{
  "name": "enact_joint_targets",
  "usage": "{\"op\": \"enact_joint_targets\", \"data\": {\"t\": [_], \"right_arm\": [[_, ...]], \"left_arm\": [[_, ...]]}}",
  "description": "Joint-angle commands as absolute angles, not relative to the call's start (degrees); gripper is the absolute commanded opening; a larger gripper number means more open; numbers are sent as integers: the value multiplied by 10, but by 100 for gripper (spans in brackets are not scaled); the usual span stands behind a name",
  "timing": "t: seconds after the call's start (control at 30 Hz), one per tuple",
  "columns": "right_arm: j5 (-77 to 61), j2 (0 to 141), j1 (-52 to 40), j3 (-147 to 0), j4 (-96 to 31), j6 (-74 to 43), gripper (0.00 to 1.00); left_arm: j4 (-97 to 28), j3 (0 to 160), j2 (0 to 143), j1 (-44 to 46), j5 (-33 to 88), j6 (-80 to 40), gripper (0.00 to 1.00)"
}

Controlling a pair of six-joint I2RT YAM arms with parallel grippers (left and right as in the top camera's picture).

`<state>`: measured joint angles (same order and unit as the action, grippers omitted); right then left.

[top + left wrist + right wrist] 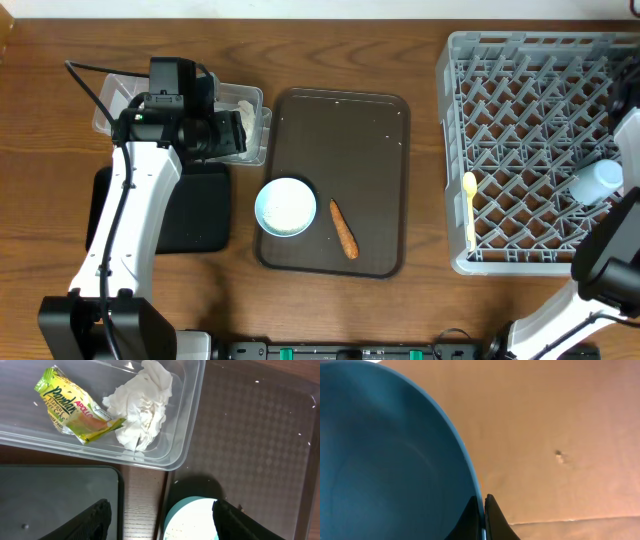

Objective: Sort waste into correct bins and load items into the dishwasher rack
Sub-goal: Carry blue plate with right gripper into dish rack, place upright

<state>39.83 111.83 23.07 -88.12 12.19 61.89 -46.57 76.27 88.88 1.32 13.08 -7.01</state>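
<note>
A brown serving tray point(370, 150) lay flat in the middle of the wooden bench point(330, 45), its long sides running near to far and its corners rounded. From the left wrist its surface point(250, 435) showed a fine woven texture inside a raised rim. In the right wrist view a tan surface point(545, 420) carried one small pale mark point(560, 456); what it was could not be told.
</note>
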Motion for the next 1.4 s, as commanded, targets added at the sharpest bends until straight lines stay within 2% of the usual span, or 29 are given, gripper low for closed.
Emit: {"op": "enact_joint_targets", "data": {"t": [0.0,0.53,0.77,0.93,1.37], "right_arm": [[396,1138,233,-886,128,626,1],[407,1154,170,-886,-22,473,1],[406,1154,148,-886,-136,363,12],[405,1154,152,-886,-195,306,12],[377,1084,153,-886,-200,263,39]], "left_arm": [[-469,767,889,12,123,-62,67],[-469,767,889,12,123,-62,67],[-469,767,889,12,123,-62,67],[-469,767,889,12,123,-62,67],[-469,767,889,12,123,-62,68]]}}
